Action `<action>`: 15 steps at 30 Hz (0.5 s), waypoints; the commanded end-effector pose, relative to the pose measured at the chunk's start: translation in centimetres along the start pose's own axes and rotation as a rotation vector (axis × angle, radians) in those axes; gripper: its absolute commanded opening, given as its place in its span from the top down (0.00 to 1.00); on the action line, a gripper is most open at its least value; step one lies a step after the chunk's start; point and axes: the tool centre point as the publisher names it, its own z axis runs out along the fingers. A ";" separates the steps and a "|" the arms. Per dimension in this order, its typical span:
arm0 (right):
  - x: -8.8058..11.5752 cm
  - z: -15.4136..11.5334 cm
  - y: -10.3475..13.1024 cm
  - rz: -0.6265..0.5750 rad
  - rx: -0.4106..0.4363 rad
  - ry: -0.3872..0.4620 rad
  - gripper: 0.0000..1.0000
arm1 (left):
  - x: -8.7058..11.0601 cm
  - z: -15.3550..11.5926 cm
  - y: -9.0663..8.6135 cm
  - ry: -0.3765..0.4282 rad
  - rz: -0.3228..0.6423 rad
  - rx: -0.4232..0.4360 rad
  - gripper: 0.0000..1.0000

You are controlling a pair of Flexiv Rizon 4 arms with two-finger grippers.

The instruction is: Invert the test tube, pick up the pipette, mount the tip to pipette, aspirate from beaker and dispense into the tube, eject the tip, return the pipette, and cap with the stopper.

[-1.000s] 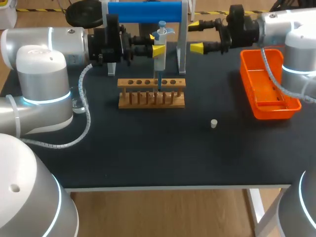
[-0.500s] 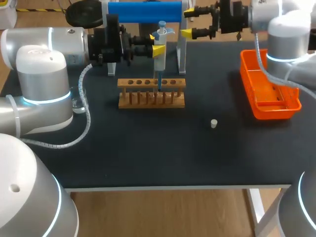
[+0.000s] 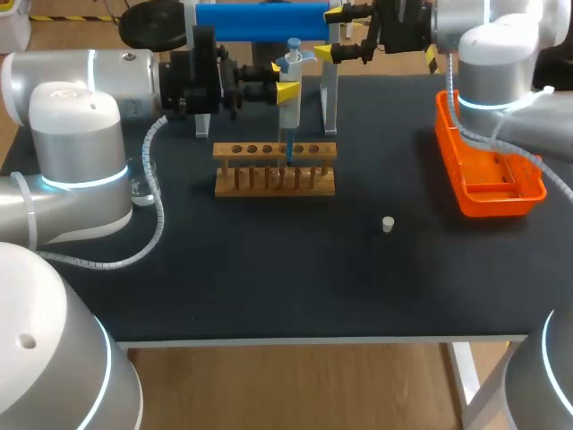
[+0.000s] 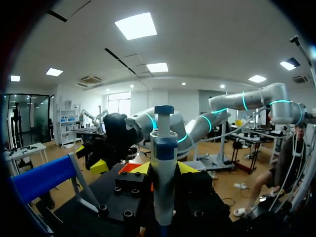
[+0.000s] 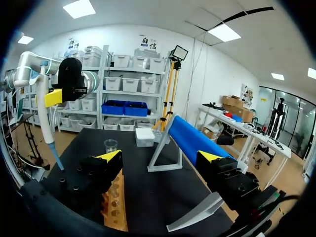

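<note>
My left gripper (image 3: 283,79) is shut on a white and blue pipette (image 3: 291,112), held upright with its tip down in the air, clear of the wooden tube rack (image 3: 275,170). In the left wrist view the pipette (image 4: 163,163) stands between the yellow fingertips (image 4: 140,169). My right gripper (image 3: 331,33) is open and empty at the back, beside the right end of the blue pipette stand (image 3: 264,20). From the right wrist view, the open right gripper (image 5: 160,157) faces the held pipette (image 5: 47,118), the rack (image 5: 116,207) and a glass beaker (image 5: 111,145). A small white stopper (image 3: 387,224) lies on the table.
An orange tray (image 3: 488,157) sits at the right side of the black table. The beaker (image 3: 141,188) is half hidden behind my left arm. A small white box (image 5: 144,137) stands near the stand's leg.
My right arm has swung left and back, carrying its open gripper from beside the tray to the blue stand's right end. The left arm and pipette have stayed put.
</note>
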 end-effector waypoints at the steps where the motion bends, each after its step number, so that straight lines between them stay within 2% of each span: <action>1: -0.4 0.5 0.2 0.005 0.029 -0.009 0.00 | 0.1 0.0 0.0 -0.003 0.001 0.002 1.00; 15: -0.9 0.3 0.0 0.036 0.072 -0.030 0.00 | 0.1 0.0 0.0 -0.003 0.001 0.002 1.00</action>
